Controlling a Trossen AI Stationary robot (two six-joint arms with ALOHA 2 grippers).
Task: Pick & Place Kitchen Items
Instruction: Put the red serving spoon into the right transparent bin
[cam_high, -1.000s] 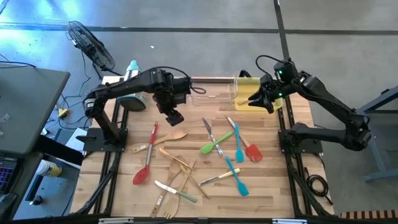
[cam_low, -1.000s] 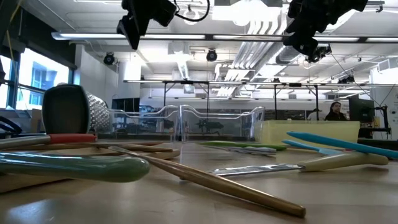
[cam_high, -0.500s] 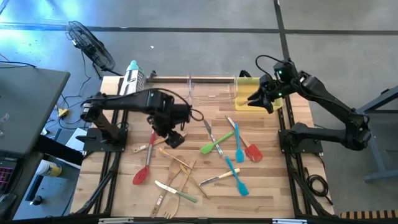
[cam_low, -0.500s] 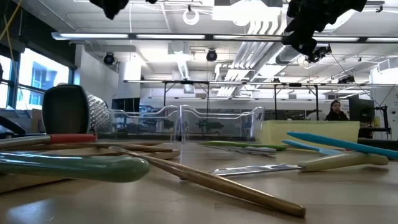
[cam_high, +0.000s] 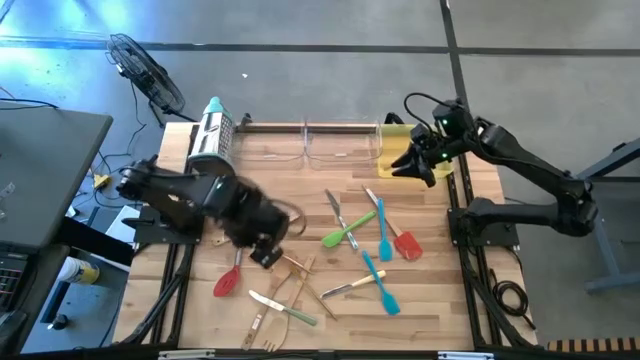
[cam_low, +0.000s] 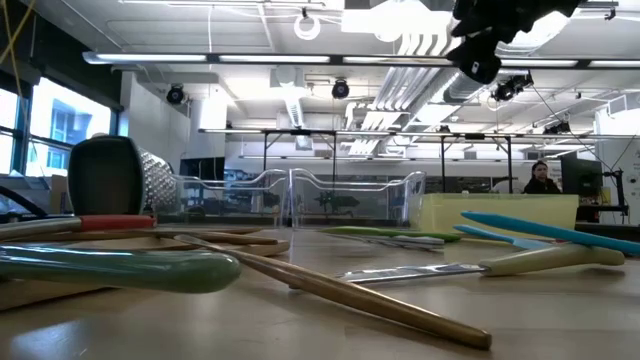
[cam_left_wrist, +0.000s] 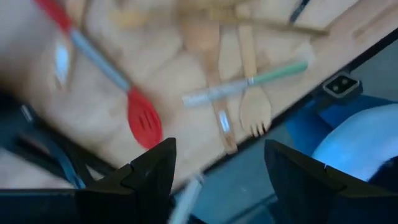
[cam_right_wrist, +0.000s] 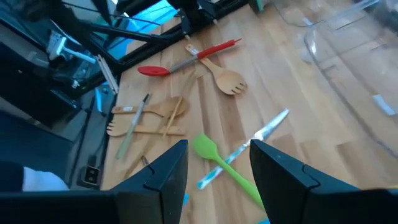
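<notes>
While the wooden worktop (cam_high: 430, 300) carried the scattered utensils, your left hand (cam_high: 262, 252) hung high over the worktop, just beside the red slotted spoon (cam_high: 228, 280) and the cluster of pale wooden spoons and forks (cam_high: 290, 280). Its fingers (cam_left_wrist: 152, 171) stood wide apart and held nothing; between them the left wrist view showed the red slotted spoon (cam_left_wrist: 142, 121), a wooden fork (cam_left_wrist: 254, 112) and a green-handled knife (cam_left_wrist: 249, 84).

Your right hand (cam_high: 408, 165) waited high over the yellow tray (cam_high: 392, 135), well apart from the red slotted spoon. Its fingers (cam_right_wrist: 165, 174) were partly open and gripped nothing.

Relative to the red slotted spoon, the green spatula (cam_high: 340, 236) lay toward the right arm's side, crossed by a small metal knife (cam_high: 335, 210). 2 blue spatulas (cam_high: 383, 230) lay farther that way, 1 beyond the green spatula and 1 nearer the worktop's front edge, with a red spatula (cam_high: 405, 243) just beside the first. Another knife with a pale handle (cam_high: 350, 287) lay between the wooden cluster and the lower blue spatula.

Behind the red slotted spoon, at the worktop's back edge, stood the steel grater (cam_high: 210, 135), with 2 clear trays (cam_high: 330, 150) between it and the yellow tray.
</notes>
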